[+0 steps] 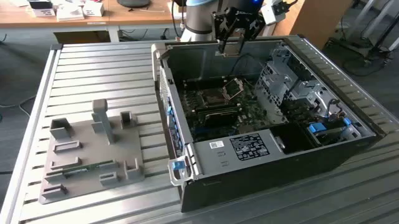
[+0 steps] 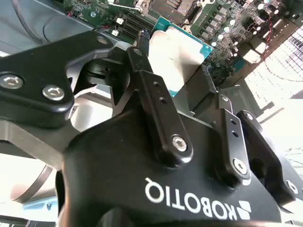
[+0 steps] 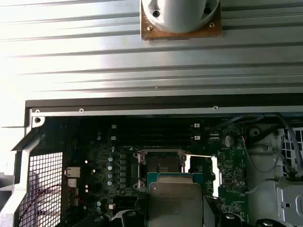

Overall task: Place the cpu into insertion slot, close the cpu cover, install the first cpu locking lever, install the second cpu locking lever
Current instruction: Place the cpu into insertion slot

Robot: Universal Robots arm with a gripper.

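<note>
My gripper (image 1: 229,49) hangs over the far wall of the open computer case (image 1: 262,177), shut on the cpu (image 1: 228,53). In the second wrist view the cpu (image 2: 177,52) is a silvery square on a green backing, clamped between the black fingers (image 2: 156,94). In the first wrist view the cpu (image 3: 175,198) hovers just short of the insertion slot (image 3: 161,163). On the green board, the insertion slot (image 1: 214,98) lies bare, with the cpu cover (image 1: 234,85) standing open beside it. I cannot make out the locking levers.
The case sits on a slatted metal table (image 1: 93,70). At the exterior view's left, a grey fixture plate (image 1: 87,158) carries a memory stick (image 1: 81,170). A metal drive cage (image 1: 287,84) and cables crowd the case at the exterior view's right. A wooden desk (image 1: 93,14) stands behind.
</note>
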